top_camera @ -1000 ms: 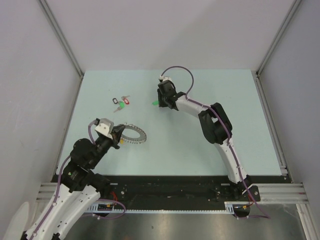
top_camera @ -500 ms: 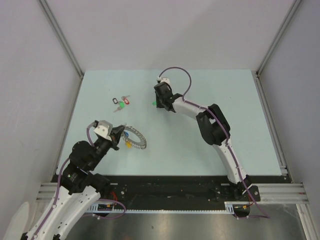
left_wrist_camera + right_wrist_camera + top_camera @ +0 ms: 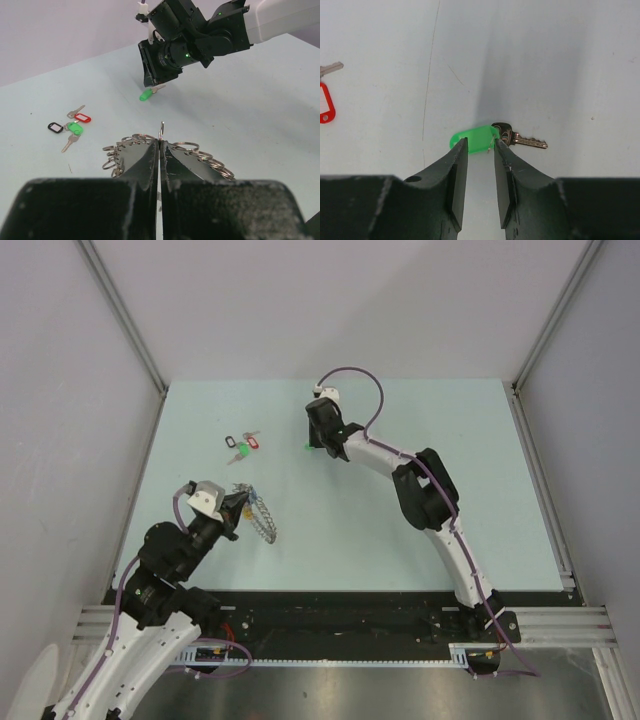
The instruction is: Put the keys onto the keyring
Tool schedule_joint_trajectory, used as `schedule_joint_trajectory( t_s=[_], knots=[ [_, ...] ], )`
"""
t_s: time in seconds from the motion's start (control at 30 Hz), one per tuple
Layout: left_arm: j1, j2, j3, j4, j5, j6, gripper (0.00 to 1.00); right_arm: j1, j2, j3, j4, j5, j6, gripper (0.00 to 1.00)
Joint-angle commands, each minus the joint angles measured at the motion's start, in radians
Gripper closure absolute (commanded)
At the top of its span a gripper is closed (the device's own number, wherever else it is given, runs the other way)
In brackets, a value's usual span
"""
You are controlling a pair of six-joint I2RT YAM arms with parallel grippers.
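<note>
1. Left claw (image 3: pixel 160 146): jaws shut on the ring (image 3: pixel 197 149), with the coil fanning out to either side of the tips. It is held over the near-left part of the table (image 3: pixel 500 440) and seems tipped up on edge
2. Right claw (image 3: pixel 479 144): jaws a narrow gap apart, tips poised over the end of the tag nearest the blade on the green key (image 3: pixel 475 134). The gap is shorter than the tag is long, so this is judged as no grip yet. Whether the tips touch the tag cannot be told
3. Green key: flat on the table at mid-width, toward the far edge and well apart from the ring. The blade points away from the tag
4. Blue and yellow keys: on the ring. Their tags show by the left fingertips in the top view
5. Bunch (image 3: pixel 243 445): 3 keys tagged black, red and green, lying toward the far-left corner. It is still to be put on the ring
6. Progress: the ring is secured. The green key is neither lifted nor on the ring, and the blue and yellow keys are on the ring. Left to do: grip the green key, carry it to the ring and thread it on, then do the same with the bunch
7. Containers: 0 in view. The ring is the only holder, and blue and yellow key tags are seen on it
</note>
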Motion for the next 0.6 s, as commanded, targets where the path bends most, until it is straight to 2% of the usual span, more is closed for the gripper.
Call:
schedule_joint_trajectory(
  t_s=[0.0, 0.37, 0.57],
  knots=[
    [0.005, -0.016, 0.004, 0.071, -0.001, -0.016, 1.0, -0.005, 0.029, 0.049, 0.022, 0.012, 0.014, 0.7],
    [0.006, -0.015, 0.004, 0.074, -0.001, -0.016, 1.0, 0.0, 0.034, 0.036, 0.0, 0.015, 0.02, 0.72],
    [0.006, -0.016, 0.004, 0.074, -0.001, -0.016, 1.0, 0.0, 0.037, 0.033, 0.002, 0.007, 0.017, 0.78]
  ],
)
